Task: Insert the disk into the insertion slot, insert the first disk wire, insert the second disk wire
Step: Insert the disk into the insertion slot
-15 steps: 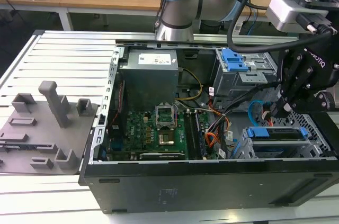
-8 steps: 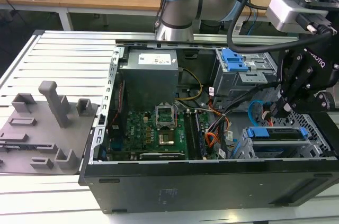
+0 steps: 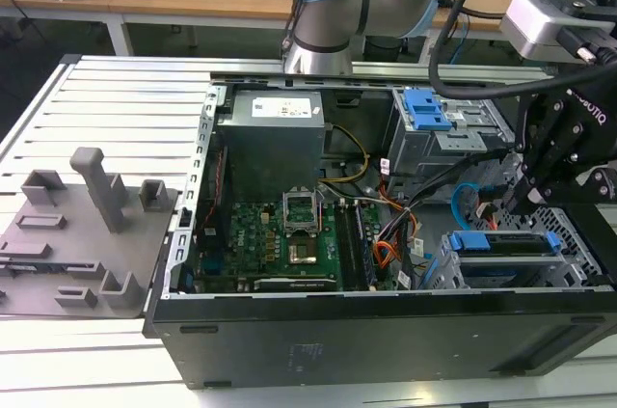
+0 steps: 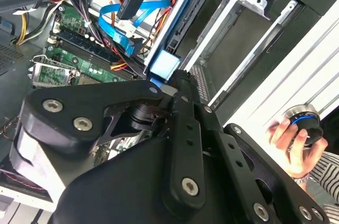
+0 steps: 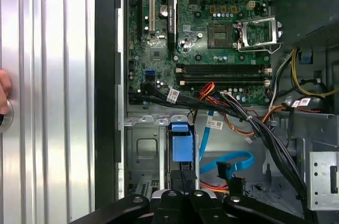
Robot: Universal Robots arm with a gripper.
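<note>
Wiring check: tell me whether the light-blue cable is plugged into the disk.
No: in the second wrist view the cable ends in a dark connector hanging loose, apart from the disk.

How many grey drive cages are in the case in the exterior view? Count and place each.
2. The taller cage with the blue latch stands on the exterior view's right; the insertion slot, holding the disk, sits below it in that picture. The gripper may hide more.

Matt grey sheet-metal insertion slot [image 3: 581, 239], smooth blue-plastic-framed disk [image 3: 503, 240].
</note>
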